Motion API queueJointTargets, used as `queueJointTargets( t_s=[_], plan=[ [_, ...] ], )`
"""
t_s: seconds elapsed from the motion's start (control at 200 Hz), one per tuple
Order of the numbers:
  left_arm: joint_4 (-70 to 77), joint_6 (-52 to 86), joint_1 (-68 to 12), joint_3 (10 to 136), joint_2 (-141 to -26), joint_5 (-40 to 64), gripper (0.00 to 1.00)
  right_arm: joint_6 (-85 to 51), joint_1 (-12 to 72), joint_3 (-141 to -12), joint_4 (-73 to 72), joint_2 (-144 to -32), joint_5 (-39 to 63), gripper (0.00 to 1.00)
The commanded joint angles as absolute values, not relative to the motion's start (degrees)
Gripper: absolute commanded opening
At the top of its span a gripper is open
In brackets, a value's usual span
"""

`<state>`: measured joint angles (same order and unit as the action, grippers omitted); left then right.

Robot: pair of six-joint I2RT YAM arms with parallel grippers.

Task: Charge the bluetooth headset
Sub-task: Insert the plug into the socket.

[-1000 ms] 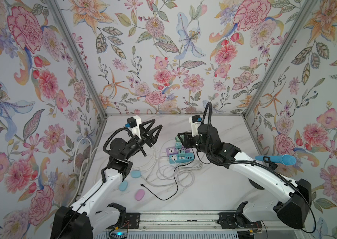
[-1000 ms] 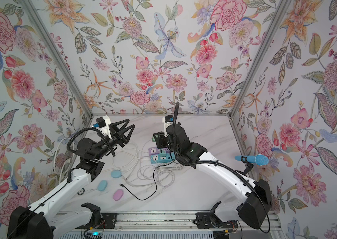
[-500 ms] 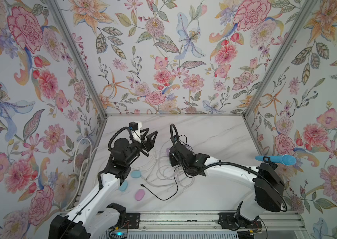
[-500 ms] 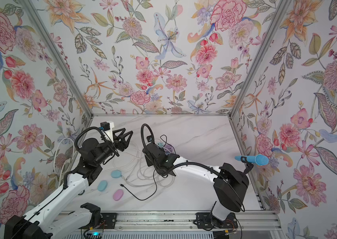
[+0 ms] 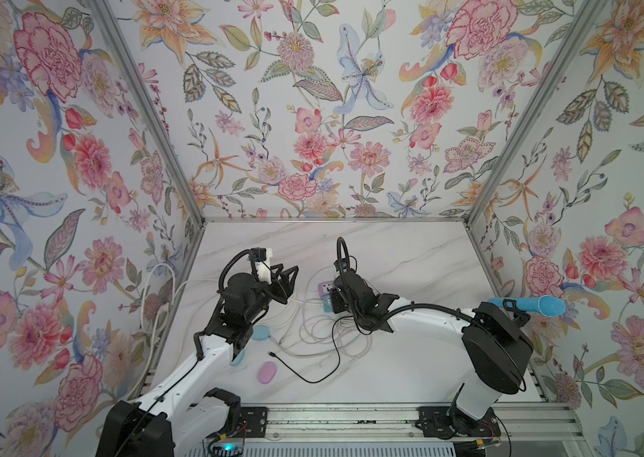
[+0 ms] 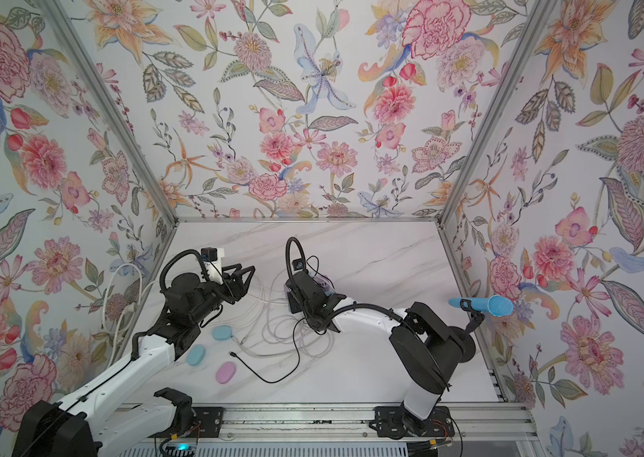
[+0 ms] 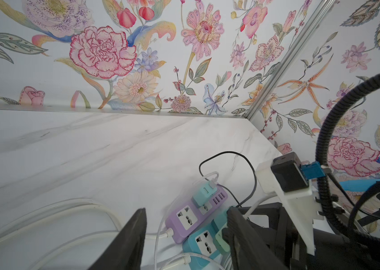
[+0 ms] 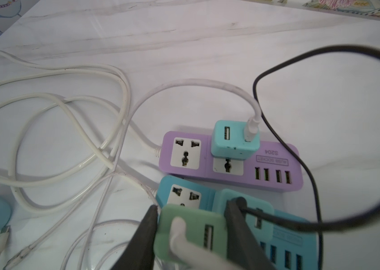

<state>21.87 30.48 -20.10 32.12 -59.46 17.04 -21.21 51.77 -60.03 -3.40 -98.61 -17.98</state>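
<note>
Green plastic fills the right gripper (image 8: 194, 208): its jaws are clamped on either side of a green adapter (image 8: 191, 233) that carries a white lead (image 8: 178, 233), over the blue power strip (image 8: 284, 236) and just near of the purple power strip (image 8: 275, 163). Left of both strips the left gripper (image 7: 185, 216) hangs released, holding nothing, above loose white cables (image 8: 67, 105). At the marble table's (image 5: 411, 257) near left lie a pink oval case (image 6: 226, 372) and two blue oval cases (image 6: 221, 332) (image 6: 195, 355), with a black cable's (image 6: 234, 355) free end beside the pink one. I cannot tell which case holds the headset.
</note>
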Motion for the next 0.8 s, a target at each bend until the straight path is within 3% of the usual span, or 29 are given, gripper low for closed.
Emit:
queueJointTargets(
  t_s=[0.0,0.796],
  plan=[
    [22.3,31.6,-19.9,31.5,-59.1,15.6,0.58,-19.6,51.2,-59.0,-9.5,-99.9,-15.3,0.0],
    [20.4,32.3,-19.9,31.6,-56.9,15.4,0.58,-11.0,51.6,-56.1,-17.6,-104.4,-18.8,0.0]
  ],
)
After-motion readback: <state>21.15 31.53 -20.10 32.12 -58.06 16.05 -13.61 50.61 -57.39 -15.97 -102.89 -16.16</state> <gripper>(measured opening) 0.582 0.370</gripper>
